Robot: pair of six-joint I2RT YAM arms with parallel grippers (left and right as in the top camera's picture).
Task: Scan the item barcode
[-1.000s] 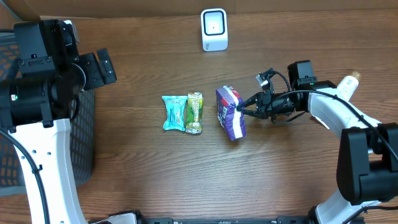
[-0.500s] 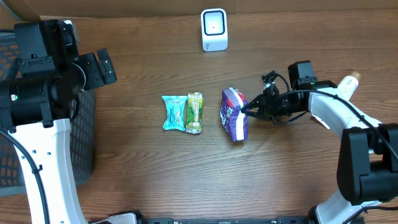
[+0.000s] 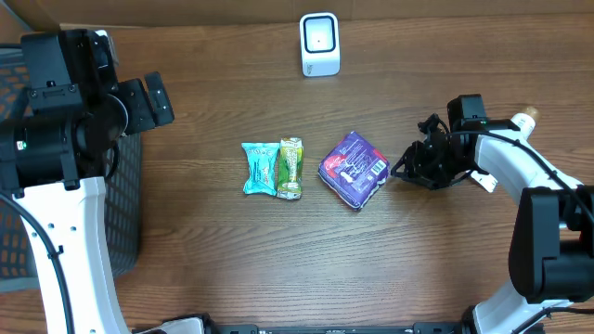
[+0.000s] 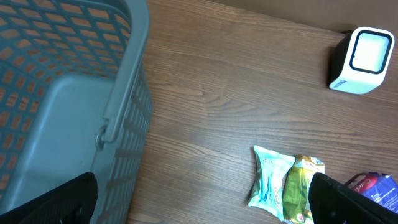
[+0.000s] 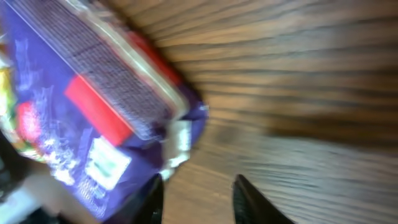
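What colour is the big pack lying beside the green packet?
The big pack is purple with a red patch, clearest in the right wrist view.

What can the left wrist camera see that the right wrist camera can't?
Only the left wrist view: the grey basket, the white scanner, the teal packet and the green packet beside it. Only the right wrist view: the purple packet up close, with the right gripper open beside it. Both: the purple packet, only a corner in the left view, and the wooden table.
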